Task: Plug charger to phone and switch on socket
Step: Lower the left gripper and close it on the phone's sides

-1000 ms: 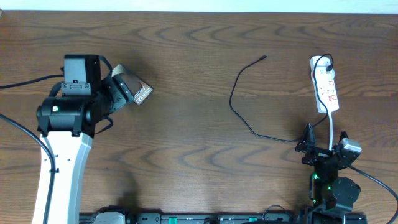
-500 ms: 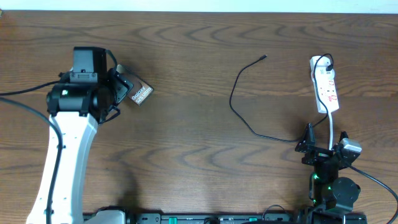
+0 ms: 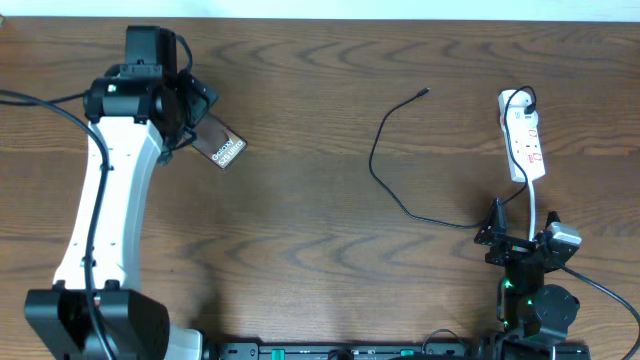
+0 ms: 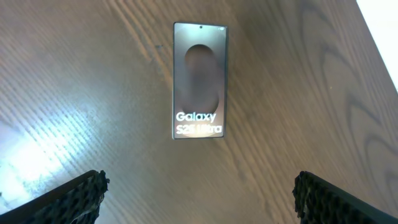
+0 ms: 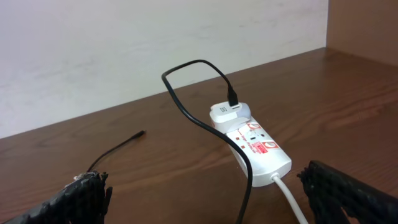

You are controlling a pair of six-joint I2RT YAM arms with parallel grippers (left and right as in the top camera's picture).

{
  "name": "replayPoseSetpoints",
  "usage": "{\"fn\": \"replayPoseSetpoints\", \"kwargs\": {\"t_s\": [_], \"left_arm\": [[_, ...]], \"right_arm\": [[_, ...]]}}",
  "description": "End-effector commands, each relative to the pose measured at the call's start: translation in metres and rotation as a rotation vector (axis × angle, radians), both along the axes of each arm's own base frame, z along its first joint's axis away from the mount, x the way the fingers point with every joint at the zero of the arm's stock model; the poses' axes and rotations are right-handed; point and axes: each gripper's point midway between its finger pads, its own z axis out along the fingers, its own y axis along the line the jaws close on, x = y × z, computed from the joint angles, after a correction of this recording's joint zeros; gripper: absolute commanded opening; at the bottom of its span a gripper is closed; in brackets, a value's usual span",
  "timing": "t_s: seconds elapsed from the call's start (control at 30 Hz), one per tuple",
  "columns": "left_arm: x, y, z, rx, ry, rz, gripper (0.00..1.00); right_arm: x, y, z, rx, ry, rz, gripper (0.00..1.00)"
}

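Phone (image 3: 224, 151) laid flat on tabletop (image 3: 300, 250), upper left — left tool (image 4: 199, 196) spread beside it, nothing pinched. Right tool (image 5: 217, 196) spread, lower right, near socket (image 3: 523, 140). Plugging not yet begun — phone, upper left, to be grasped next.

Phone (image 4: 199, 79) flat, face up; charger (image 3: 371, 158) tip free, well apart; socket (image 3: 524, 140) right.

A dark wooden table (image 3: 300, 220) carries the phone (image 4: 199, 79) lying flat at left. The black charger cable (image 3: 385, 180) and the white power strip (image 3: 524, 140) lie at right.
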Motion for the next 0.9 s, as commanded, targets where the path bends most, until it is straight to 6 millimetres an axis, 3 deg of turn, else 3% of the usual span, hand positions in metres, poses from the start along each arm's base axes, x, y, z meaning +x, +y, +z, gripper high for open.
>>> {"fn": "replayPoseSetpoints", "kwargs": {"t_s": [0.0, 0.2, 0.3, 0.57, 0.87], "left_arm": [[0.008, -0.003, 0.003, 0.027, -0.006, -0.023, 0.98], [0.024, -0.011, 0.001, 0.060, -0.043, -0.038, 0.98], [0.031, -0.007, -0.014, 0.087, -0.021, -0.010, 0.98], [0.051, -0.001, -0.087, 0.126, 0.113, 0.014, 0.98], [0.049, 0.000, -0.155, 0.133, 0.261, 0.029, 0.98]], "right_arm": [[0.000, 0.002, 0.000, -0.014, 0.000, 0.010, 0.99], [0.000, 0.002, 0.000, -0.014, 0.000, 0.010, 0.99], [0.000, 0.002, 0.000, -0.014, 0.000, 0.010, 0.99], [0.000, 0.002, 0.000, -0.014, 0.000, 0.010, 0.99], [0.000, 0.002, 0.000, -0.014, 0.000, 0.010, 0.99]]}}
